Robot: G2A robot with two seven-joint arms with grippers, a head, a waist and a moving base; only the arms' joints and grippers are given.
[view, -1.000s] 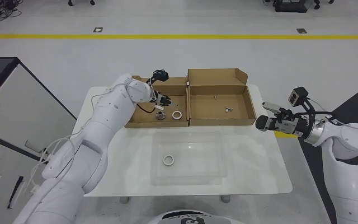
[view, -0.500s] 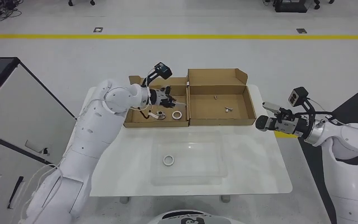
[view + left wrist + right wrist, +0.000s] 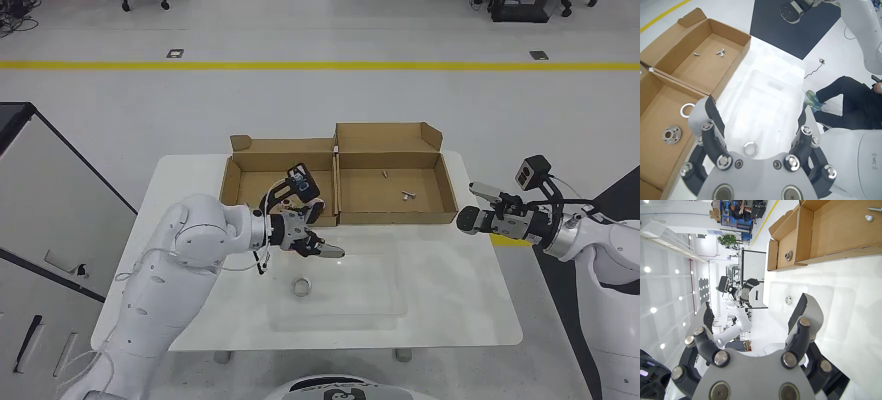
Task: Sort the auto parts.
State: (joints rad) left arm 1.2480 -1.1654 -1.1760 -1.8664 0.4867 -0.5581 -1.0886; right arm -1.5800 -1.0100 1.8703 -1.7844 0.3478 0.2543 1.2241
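Note:
A metal ring (image 3: 301, 287) lies in the clear plastic tray (image 3: 370, 300); it also shows below my left gripper (image 3: 750, 148). My left gripper (image 3: 322, 246) hangs open and empty over the tray's far left corner, next to the left cardboard box (image 3: 250, 190). That box holds a flanged hub (image 3: 671, 134) and a flat washer (image 3: 686, 109). Three bolts (image 3: 721, 53) lie in the right cardboard box (image 3: 390, 205). My right gripper (image 3: 466, 222) is open and empty off the right box's front right corner, above the table.
The white table (image 3: 460, 290) has bare surface right of the tray and in front of it. A person sits on the floor beyond the table's edge (image 3: 848, 102). A black-framed panel (image 3: 50, 200) stands left of the table.
My left gripper has swung out of the left box, toward the front and right, to the tray's corner, open and carrying nothing. The right arm has stayed still.

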